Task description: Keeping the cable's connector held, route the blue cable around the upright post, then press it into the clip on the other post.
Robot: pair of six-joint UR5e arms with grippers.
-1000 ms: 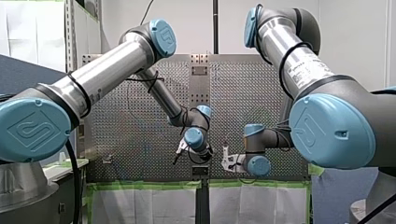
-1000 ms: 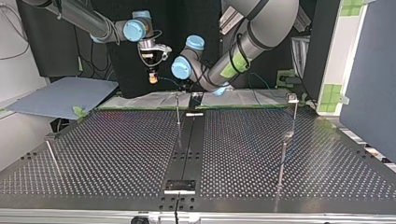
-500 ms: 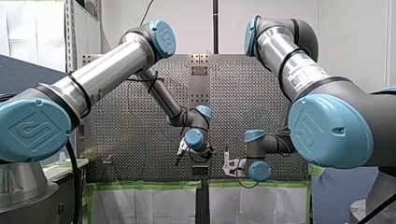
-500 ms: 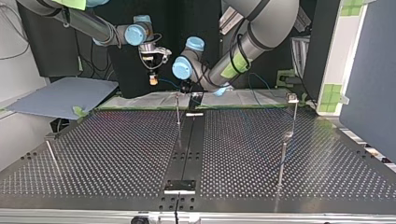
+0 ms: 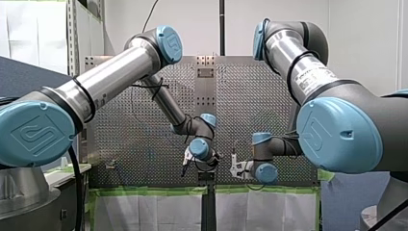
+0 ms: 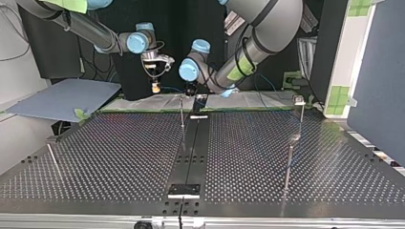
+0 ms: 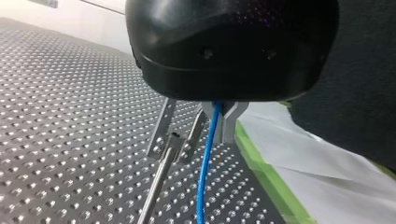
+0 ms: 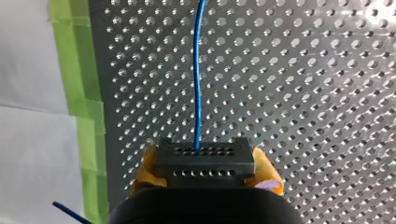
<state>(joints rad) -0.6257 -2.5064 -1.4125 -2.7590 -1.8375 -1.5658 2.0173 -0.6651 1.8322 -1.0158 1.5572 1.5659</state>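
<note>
The right end effector [image 8: 205, 166] has its yellow pads clamped on the black connector [image 8: 204, 156], and the blue cable [image 8: 197, 79] runs out from the connector straight ahead of it, with a slight waver, over the perforated bench [image 8: 303, 93]. A strip of green tape [image 8: 84, 93] marks the bench's edge just beside it. The cable comes out of the left end effector [image 7: 215, 123] and hangs below it, but whether it is pinched there or only guided cannot be told. A thin metal post [image 7: 156, 186] with a small fitting [image 7: 172, 140] at its top stands just beside that end effector and the cable. The cable looks light and limp, likely to sag and swing wherever it is unsupported, so the rigid connector is the sound place to hold it. A second hold should sit close to the stretch being bent round the post. The posts look slender and could flex under a hard pull. In the top view the two end effectors work close together at the bench's taped edge, leaving little room between them. Open bench lies beyond, where the second post [image 6: 291, 152] stands well apart from both.
</note>
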